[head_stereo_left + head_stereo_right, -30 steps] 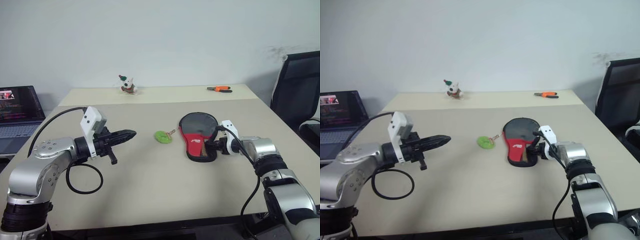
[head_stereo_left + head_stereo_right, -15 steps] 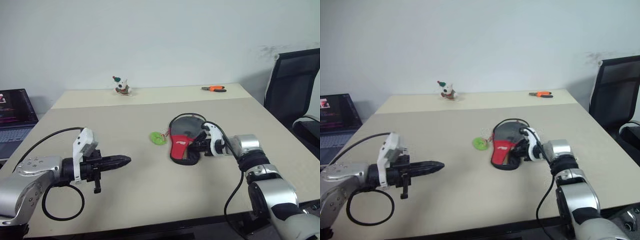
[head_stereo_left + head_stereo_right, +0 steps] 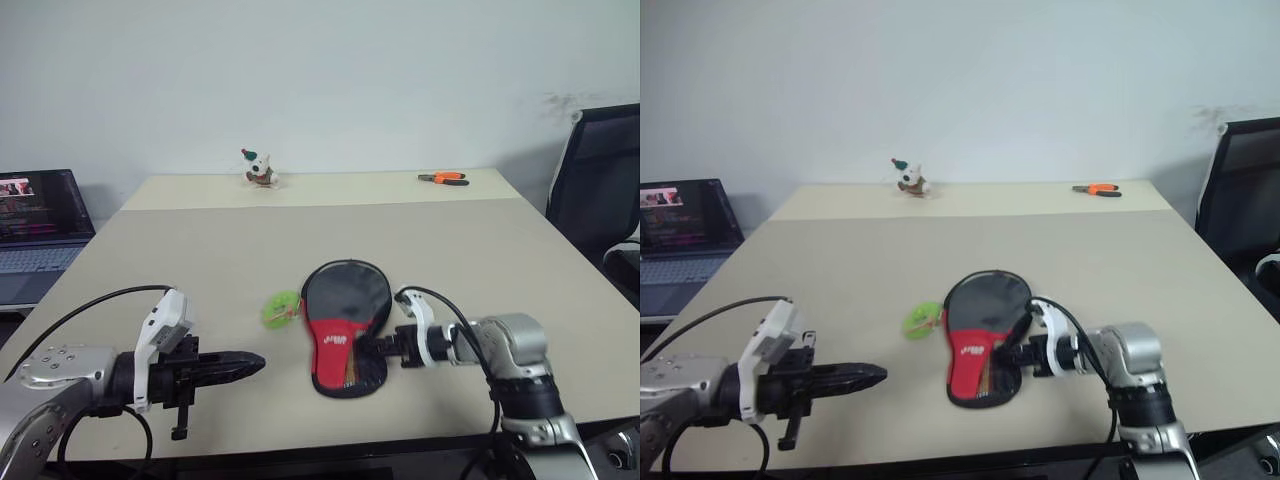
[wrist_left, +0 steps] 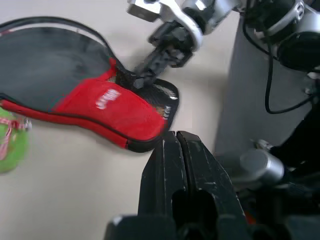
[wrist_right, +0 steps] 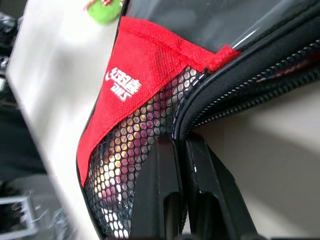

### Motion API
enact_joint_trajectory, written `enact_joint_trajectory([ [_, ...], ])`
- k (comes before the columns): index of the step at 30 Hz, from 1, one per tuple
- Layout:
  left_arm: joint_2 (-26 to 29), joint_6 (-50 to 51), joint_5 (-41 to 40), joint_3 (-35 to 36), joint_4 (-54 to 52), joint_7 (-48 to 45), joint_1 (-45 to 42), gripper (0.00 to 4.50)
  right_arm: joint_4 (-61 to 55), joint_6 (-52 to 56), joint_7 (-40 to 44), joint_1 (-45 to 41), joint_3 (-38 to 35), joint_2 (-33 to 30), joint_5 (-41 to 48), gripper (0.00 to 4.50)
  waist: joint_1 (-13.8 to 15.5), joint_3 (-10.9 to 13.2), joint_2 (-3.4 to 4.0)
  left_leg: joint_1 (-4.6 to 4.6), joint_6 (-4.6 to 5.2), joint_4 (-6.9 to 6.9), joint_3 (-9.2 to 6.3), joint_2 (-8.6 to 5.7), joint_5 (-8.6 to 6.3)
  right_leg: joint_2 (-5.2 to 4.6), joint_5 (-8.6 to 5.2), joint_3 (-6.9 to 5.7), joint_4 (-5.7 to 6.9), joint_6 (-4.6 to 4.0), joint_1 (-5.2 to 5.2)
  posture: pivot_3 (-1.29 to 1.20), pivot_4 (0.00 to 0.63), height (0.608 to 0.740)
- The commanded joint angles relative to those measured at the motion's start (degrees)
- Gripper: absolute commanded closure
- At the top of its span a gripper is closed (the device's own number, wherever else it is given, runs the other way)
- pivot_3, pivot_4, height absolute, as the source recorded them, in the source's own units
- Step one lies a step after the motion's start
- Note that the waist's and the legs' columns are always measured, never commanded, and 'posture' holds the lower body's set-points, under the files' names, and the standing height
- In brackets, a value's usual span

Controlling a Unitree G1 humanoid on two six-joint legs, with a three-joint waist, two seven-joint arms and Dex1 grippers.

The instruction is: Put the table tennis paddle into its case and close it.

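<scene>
The paddle is hard to make out, only pale glimpses showing through the mesh of the case [image 3: 343, 325]. Left to right: the left gripper [image 3: 250, 364] hovers with fingers pressed together and empty, the case lies near the front of the beige table [image 3: 180, 260], and the right gripper [image 3: 372, 347] pinches its zippered rim. A laptop [image 3: 40, 225] sits far left, a black chair [image 3: 600, 170] far right.

My left gripper [image 3: 250, 365] hangs closed, pointing right; my right gripper [image 3: 372, 347] is pinched tight, pointing left.
</scene>
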Motion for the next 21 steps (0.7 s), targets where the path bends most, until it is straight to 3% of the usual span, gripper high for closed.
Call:
enact_joint_trajectory([
  [1,2.0,-0.7,-0.5,1.1,0.1,-0.4,-2.4,4.50,-8.2,3.2,-2.2,4.0,-2.3,-1.2,5.7,4.48,0.1,0.0,0.00,0.03,0.00,0.01,0.01,-0.01,0.00,0.01,0.00,0.01,0.00,0.00,0.02,0.00,0.150,0.740],
  [11,2.9,-1.7,0.8,-3.5,3.5,-1.2,-9.0,4.50,-10.4,3.2,-9.9,7.8,-4.3,-2.0,12.4,4.48,0.0,0.0,0.00,0.12,0.01,0.02,0.05,-0.06,0.00,0.34,-0.02,0.06,-0.04,0.03,0.12,0.00,0.150,0.740],
  [21,3.2,-1.8,0.6,-3.5,2.6,-1.8,-8.3,4.50,-11.5,3.2,-15.1,9.9,-5.5,-4.3,20.8,4.48,0.1,0.0,-0.01,0.09,0.02,0.01,0.04,-0.07,-0.01,0.33,-0.04,0.05,-0.07,0.05,0.12,0.00,0.150,0.740],
])
